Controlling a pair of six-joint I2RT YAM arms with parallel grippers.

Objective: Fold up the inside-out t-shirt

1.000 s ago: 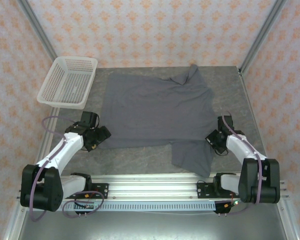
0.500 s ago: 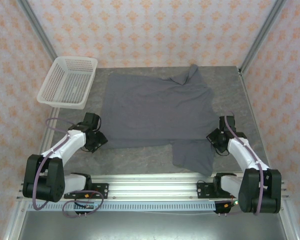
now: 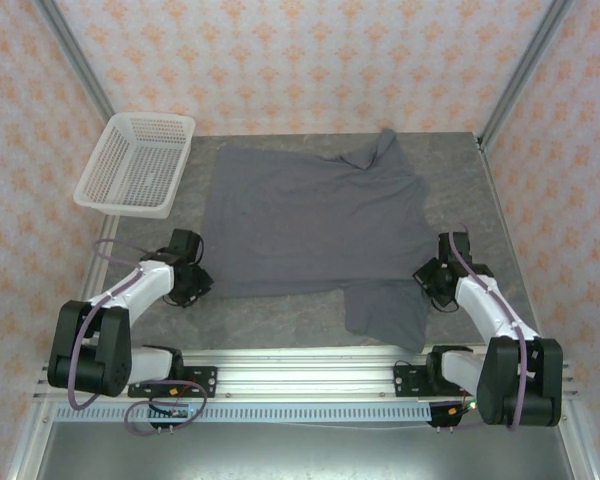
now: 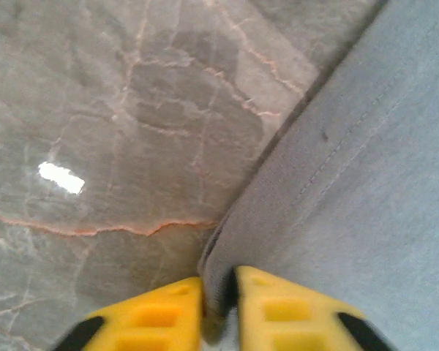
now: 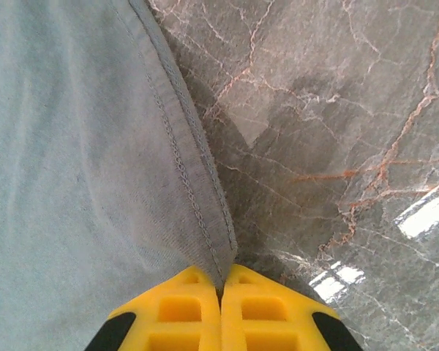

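Table: a grey marbled table (image 3: 280, 320) carries everything, with both arms bolted at its near edge.
T-shirt: the dark grey t-shirt (image 3: 310, 225) lies spread flat across the middle of the table. One flap reaches toward the near edge on the right, and a bunched bit points to the far side.
Basket: a white mesh basket (image 3: 120, 205) sits at the far left, near the shirt's far-left corner but apart from it.
Handling: the cloth looks soft, light and limp, so it will likely sag and drag rather than keep a shape. The stitched hem (image 5: 194, 197) is thicker and seems the best place to take hold, one grip at each side so the fold lifts evenly.
Left gripper: the left gripper (image 4: 219, 292) sits low at the shirt's near-left corner. Its yellow fingers are nearly together, pinching the rolled edge of the cloth between them.
Right gripper: the right gripper (image 5: 221, 292) is at the shirt's right edge, where the body meets the near flap. Its fingers are clamped tight on the hem, which runs straight in between them.
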